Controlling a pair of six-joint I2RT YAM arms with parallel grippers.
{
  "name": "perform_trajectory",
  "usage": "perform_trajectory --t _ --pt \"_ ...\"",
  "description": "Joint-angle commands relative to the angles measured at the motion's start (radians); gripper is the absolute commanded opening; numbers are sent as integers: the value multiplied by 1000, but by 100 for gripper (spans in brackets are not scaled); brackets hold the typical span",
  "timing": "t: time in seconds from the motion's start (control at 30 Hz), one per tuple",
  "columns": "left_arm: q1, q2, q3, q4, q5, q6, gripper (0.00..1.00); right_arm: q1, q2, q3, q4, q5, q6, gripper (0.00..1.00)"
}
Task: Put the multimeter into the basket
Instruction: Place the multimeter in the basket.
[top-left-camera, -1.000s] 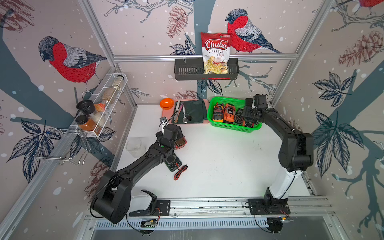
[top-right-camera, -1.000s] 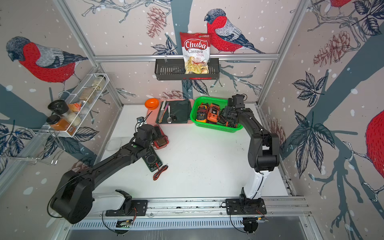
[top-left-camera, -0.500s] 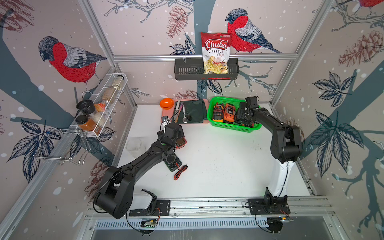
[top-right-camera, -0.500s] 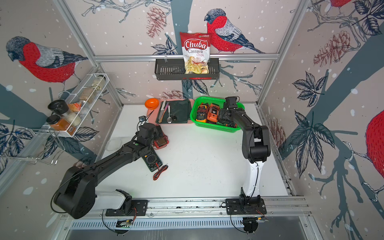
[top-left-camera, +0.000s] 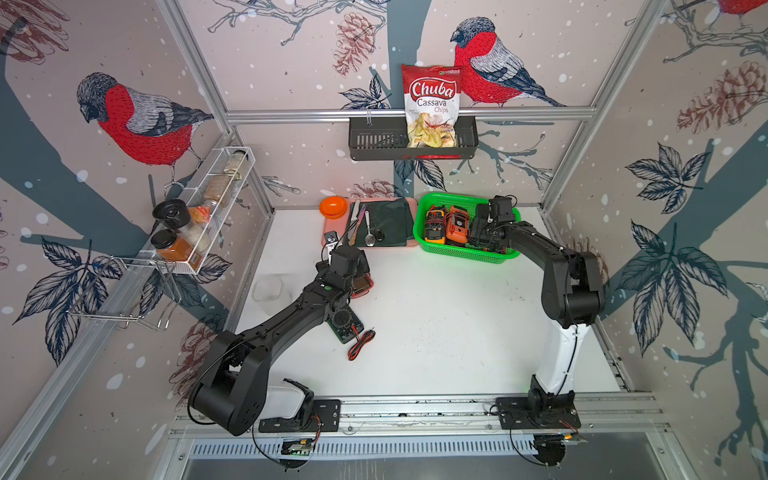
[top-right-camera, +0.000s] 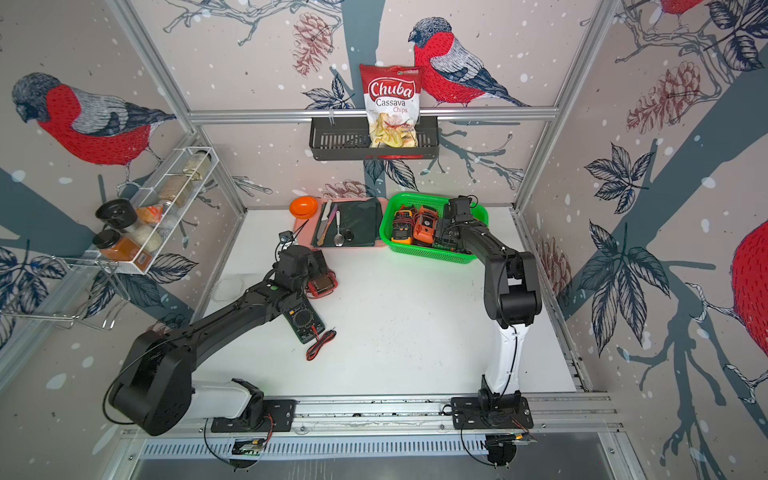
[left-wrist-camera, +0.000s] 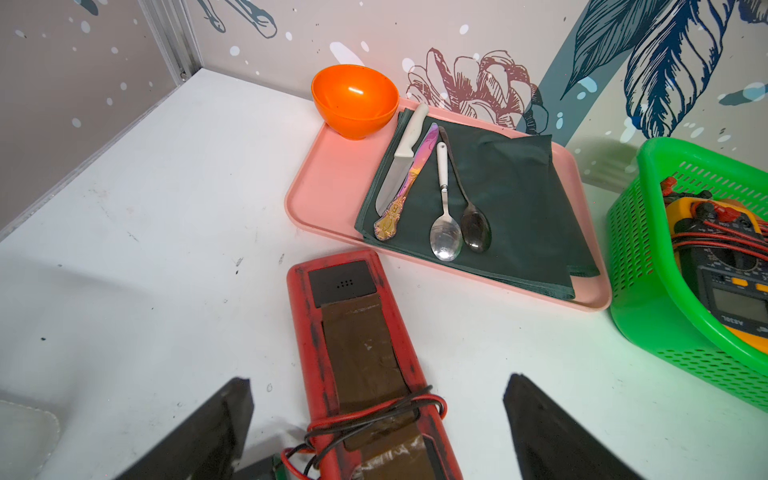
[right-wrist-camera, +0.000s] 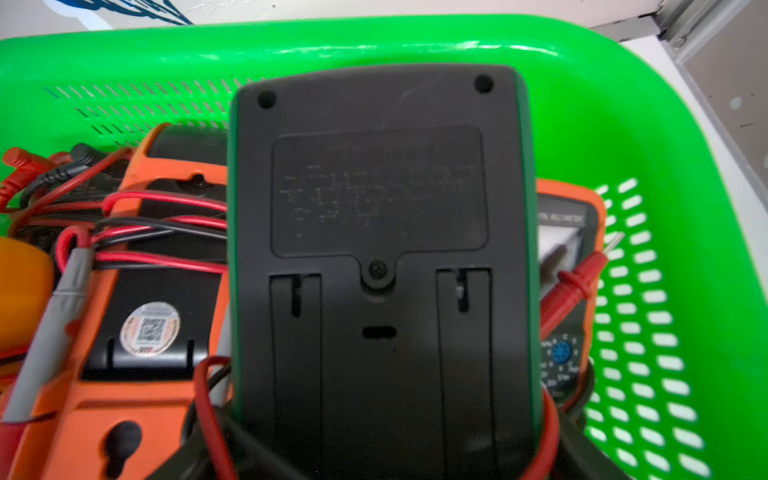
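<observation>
Nearest you, well short of the basket (top-left-camera: 465, 254), a dark dial multimeter (top-left-camera: 347, 325) lies on the counter (top-left-camera: 436, 332) beside its red and black leads (top-left-camera: 360, 343). A little closer to the basket, your left hand (left-wrist-camera: 378, 384) hangs wide open astride the red multimeter (left-wrist-camera: 353, 332), fingers clear of both its sides. Inside the basket, your right hand (right-wrist-camera: 390, 455) grips the green-edged multimeter (right-wrist-camera: 374, 208) by its sides, back up, above the orange meters (right-wrist-camera: 137, 332); whether it rests on them I cannot tell.
</observation>
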Motion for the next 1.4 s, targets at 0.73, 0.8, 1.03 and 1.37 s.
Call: perform_trajectory --t 0.73,0.8,1.03,1.37 --pt "2 -11 -4 13 5 -12 98 -15 -127 -71 -38 -52 25 100" --pt "1 -14 -4 10 1 -13 98 -15 -124 -77 -33 -67 27 96" --pt "1 -6 1 3 -13 -4 98 -15 -136 -121 -4 -97 34 92" --pt "10 -6 19 -141 -54 -48 97 -15 -219 -139 -22 -66 10 100"
